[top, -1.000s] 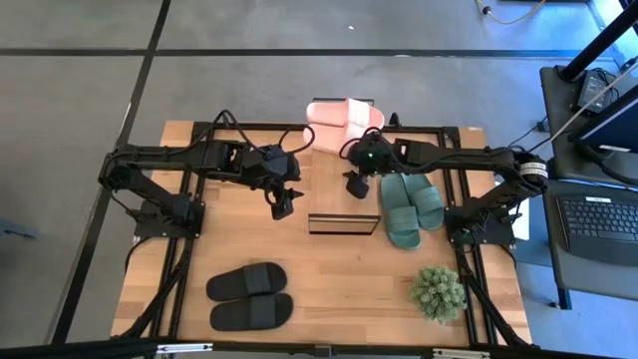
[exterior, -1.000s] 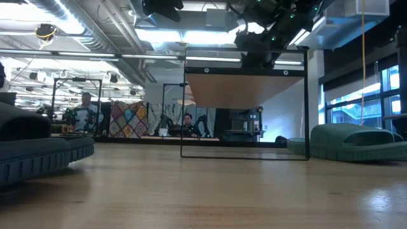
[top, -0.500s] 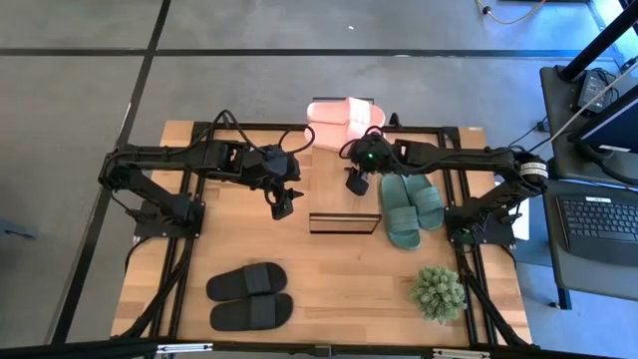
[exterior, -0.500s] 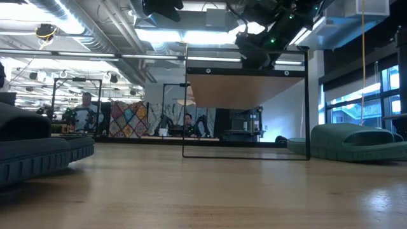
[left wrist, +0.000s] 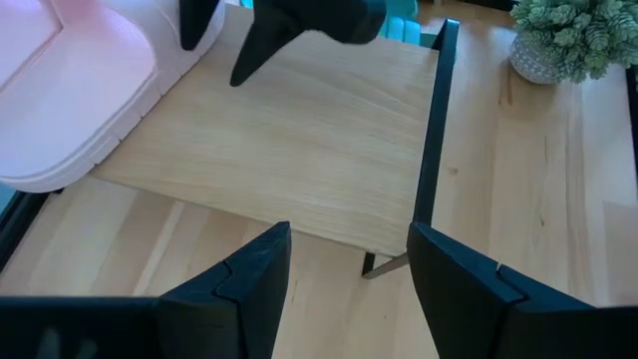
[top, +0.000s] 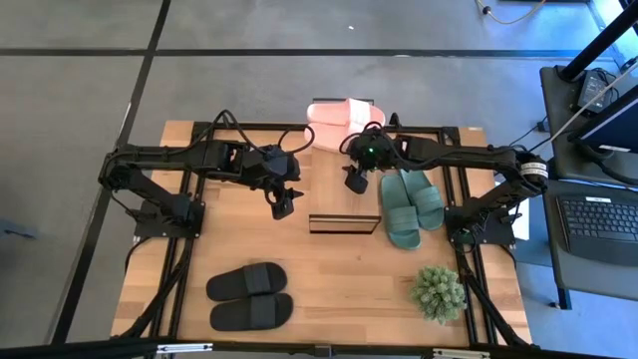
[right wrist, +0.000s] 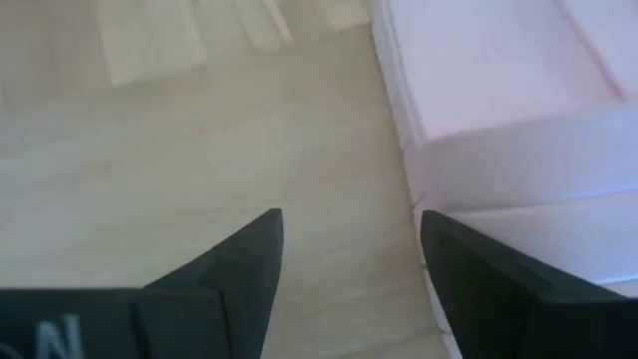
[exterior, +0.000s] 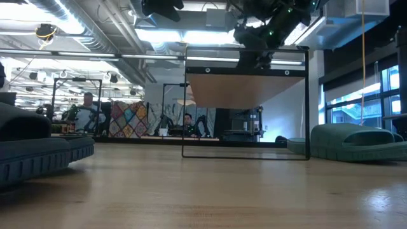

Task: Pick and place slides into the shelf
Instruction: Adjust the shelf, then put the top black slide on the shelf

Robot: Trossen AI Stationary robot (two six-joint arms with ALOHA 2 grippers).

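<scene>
- A light wooden desk [top: 329,284] seen from above carries a small shelf with a pale plank top and thin black frame [top: 343,223] at its centre.
- The shelf holds the pink pair on the far end of its top plank and no slide sits under it.
- A light pink pair of foam slides [top: 344,115] lies on the shelf at the desk's far edge, a dark green pair [top: 409,206] just right of the shelf, a black pair [top: 249,296] near the front left.
- The right gripper [top: 355,179] hangs over the shelf's top plank, just in front of the pink pair, fingers apart and empty, rising away from the pink slides.
- The left gripper [top: 281,204] hovers left of the shelf, fingers apart, holding nothing, apparently waiting.
- A small green potted plant [top: 439,292] stands at the front right, away from the work.
</scene>
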